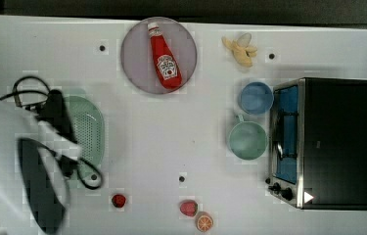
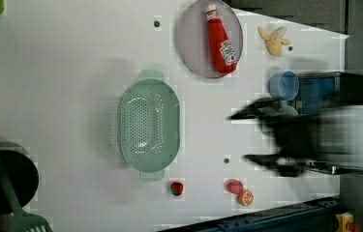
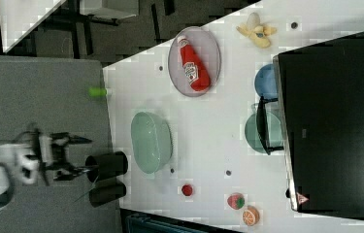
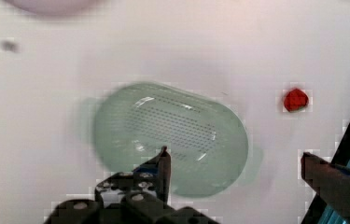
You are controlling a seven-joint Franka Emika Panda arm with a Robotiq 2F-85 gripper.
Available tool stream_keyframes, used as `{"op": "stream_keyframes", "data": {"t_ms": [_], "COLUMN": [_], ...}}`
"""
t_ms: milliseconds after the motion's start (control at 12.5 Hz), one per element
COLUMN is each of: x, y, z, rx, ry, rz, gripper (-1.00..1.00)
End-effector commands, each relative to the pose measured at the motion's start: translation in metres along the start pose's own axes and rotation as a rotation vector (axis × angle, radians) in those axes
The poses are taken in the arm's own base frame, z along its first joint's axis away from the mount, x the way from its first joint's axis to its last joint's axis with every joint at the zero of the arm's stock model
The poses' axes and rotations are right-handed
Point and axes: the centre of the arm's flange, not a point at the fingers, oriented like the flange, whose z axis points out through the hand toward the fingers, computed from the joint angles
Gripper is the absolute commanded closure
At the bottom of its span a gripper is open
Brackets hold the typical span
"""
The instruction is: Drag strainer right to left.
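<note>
Top view: pale mint-green oval perforated plastic strainer (image 1: pixel 89 132) lies on the white table (image 1: pixel 181 142) at about 9 o'clock, partly under the blurred black-and-white arm. The smooth round green mug (image 1: pixel 247 140) and blue cup (image 1: pixel 256 97) stand well apart from the strainer toward 3 o'clock, beside the black toaster oven (image 1: pixel 328 142). Long axis runs 12 to 6; bowl opens upward.

Left view: strainer (image 2: pixel 149 126) sits mid-table, clear of everything. Tab handles point to 12 and 6, so the long axis is upright in the picture. The black two-finger gripper (image 2: pixel 247 136) hangs at about 3 o'clock, fingers spread wide, nothing between them, apart from the strainer.

Right view: strainer (image 3: pixel 151 141) rests near the table's 9 o'clock edge; gripper (image 3: pixel 86 154) hangs off beyond that edge, spread and empty.

Wrist view: strainer (image 4: pixel 172 135) lies below the gripper (image 4: pixel 235 163), not gripped; whether a fingertip overlaps the rim is probably just perspective.

Judgement: drag looks done, or nearly; only a release check is left.
</note>
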Motion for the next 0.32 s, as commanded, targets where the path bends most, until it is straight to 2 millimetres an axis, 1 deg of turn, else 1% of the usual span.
{"op": "stream_keyframes", "data": {"t_ms": [80,160,320], "x": [0.118,0.151,0.212], "y": [0.037,0.056,0.094], "z": [-0.054,-0.074,-0.101], "rx": [0.020,0.023,0.010], "ry": [0.020,0.053,0.114], "rz": [-0.173,-0.227,-0.312], "gripper": [-1.00,-1.00,-1.00]}}
